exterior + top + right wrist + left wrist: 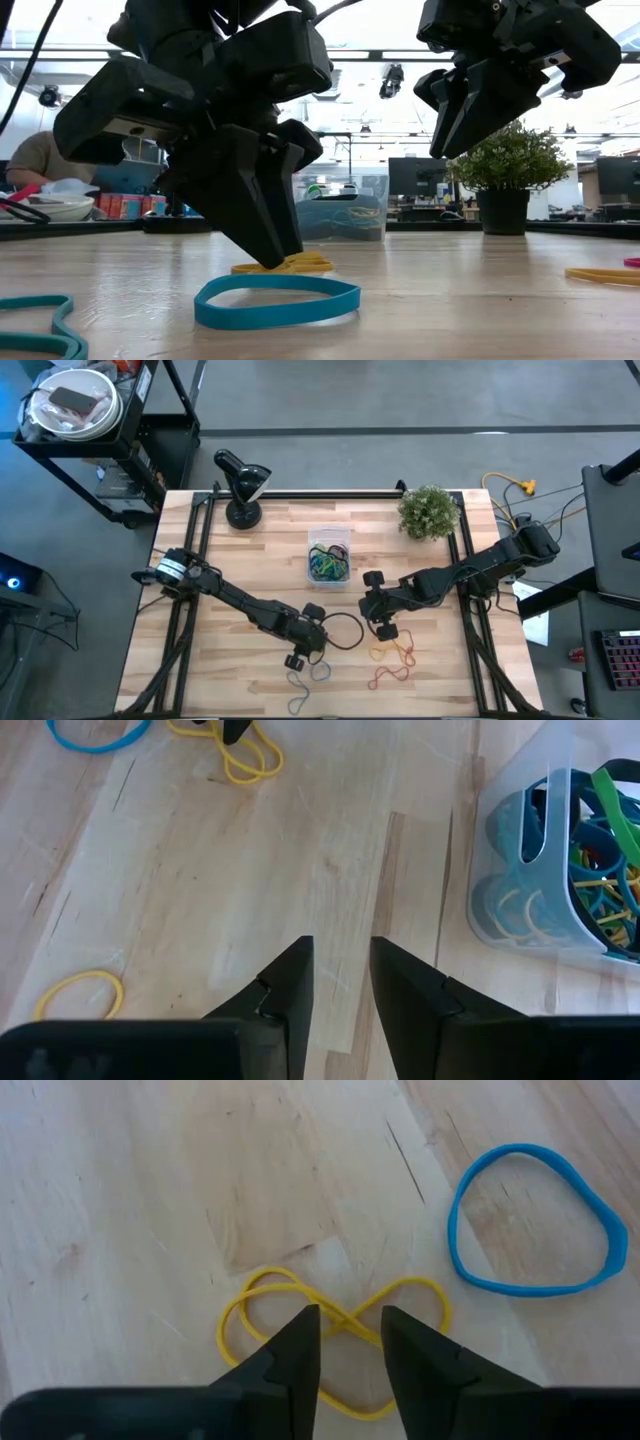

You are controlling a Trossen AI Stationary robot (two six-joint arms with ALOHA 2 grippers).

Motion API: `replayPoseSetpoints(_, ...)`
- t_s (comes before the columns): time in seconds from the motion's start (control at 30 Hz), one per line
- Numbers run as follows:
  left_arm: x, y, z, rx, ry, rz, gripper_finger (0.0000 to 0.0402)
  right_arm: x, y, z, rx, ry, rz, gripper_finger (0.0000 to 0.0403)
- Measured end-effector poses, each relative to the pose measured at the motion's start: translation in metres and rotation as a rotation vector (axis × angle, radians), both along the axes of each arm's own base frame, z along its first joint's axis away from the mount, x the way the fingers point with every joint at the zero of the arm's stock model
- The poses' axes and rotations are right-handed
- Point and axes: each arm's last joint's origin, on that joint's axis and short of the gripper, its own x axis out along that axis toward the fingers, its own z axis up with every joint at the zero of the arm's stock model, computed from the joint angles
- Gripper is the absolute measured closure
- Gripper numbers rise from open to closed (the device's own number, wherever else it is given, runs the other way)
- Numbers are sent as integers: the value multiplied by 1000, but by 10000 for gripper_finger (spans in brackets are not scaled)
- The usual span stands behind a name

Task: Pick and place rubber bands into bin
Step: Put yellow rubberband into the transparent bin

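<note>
Low, left claw (350, 1342) parted astride yellow band (335, 1342) (bare wood around), right claw (340, 970) parted, empty.

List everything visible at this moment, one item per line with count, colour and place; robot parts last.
bin: one, clear, table centre, holding mixed coloured bands
yellow band: one, twisted, between the left claw's tips
blue band: one, loose beside the yellow one
other rubber bands: several, orange, red and pale, near front edge
plant: one, green, back right
lamp: one, black, back left
table: one, light wood
person: one, far in the room
left claw: open, down on the table
right claw: open, empty, raised beside the bin
</note>
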Motion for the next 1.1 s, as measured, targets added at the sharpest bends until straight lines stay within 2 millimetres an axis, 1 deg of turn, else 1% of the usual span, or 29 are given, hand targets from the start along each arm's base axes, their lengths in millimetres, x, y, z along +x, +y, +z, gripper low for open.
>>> replayPoseSetpoints(0.23, 0, 0, 0, 7, -1, -11, 271, 0, 0, 0, 1, -1, 0, 308)
replayPoseSetpoints(0.37, 0, 0, -1, 3, -10, -11, 270, 0, 0, 0, 1, -3, 0, 307)
replayPoseSetpoints(0.47, 5, -2, -6, -10, -38, -12, 269, 0, 0, 0, 1, -5, 0, 309)
replayPoseSetpoints(0.57, 10, -5, -13, -29, -20, -31, 269, 1, 0, 0, 3, -9, 1, 312)
replayPoseSetpoints(0.7, 10, -5, -18, -22, 10, -22, 269, 1, 0, 1, 5, -12, 1, 314)
replayPoseSetpoints(0.83, 8, -4, -14, -16, 0, 6, 271, 1, 0, 1, 4, -12, 1, 312)
replayPoseSetpoints(0.9, 7, -3, -10, -8, 0, 11, 282, 1, 0, 1, 3, -12, 3, 313)
replayPoseSetpoints(0.97, 5, -2, -9, 2, 14, 15, 302, 1, 0, 1, 3, -12, 3, 315)
replayPoseSetpoints(1.1, 2, -1, -8, 10, 33, 13, 367, 1, 0, 1, 2, -11, 4, 320)
